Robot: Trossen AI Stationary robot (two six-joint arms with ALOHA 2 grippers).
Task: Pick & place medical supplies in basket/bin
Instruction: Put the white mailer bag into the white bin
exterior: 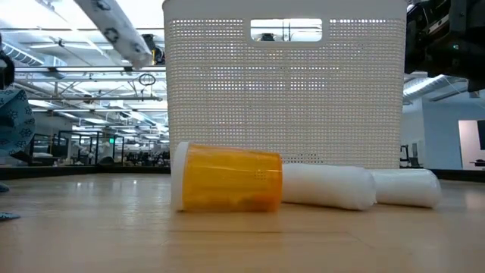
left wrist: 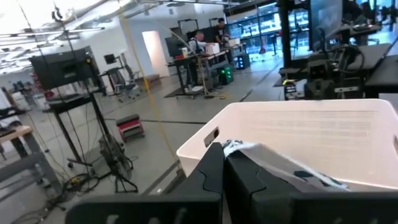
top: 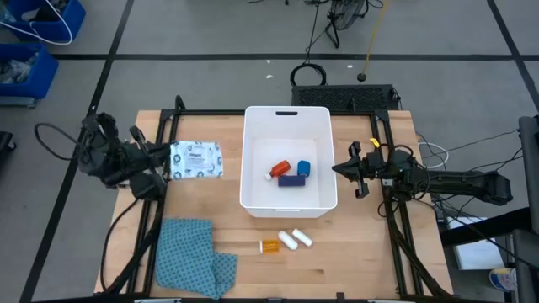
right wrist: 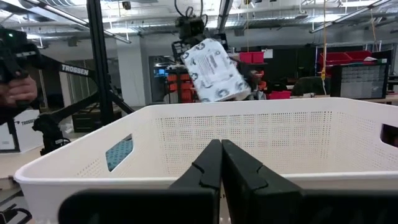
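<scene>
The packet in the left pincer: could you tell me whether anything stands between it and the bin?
Nothing visible does. The left pincer holds the packet lifted beside the bin, clear of its near wall. The right pincer waits shut on the bin's far side.

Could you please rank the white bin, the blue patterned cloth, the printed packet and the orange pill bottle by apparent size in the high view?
1. White bin
2. Blue patterned cloth
3. Printed packet, held raised by the left claw, so it may look slightly oversized
4. Orange pill bottle

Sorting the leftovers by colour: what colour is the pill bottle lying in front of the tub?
Orange, with a white cap; the low view shows the pill bottle best.
</scene>
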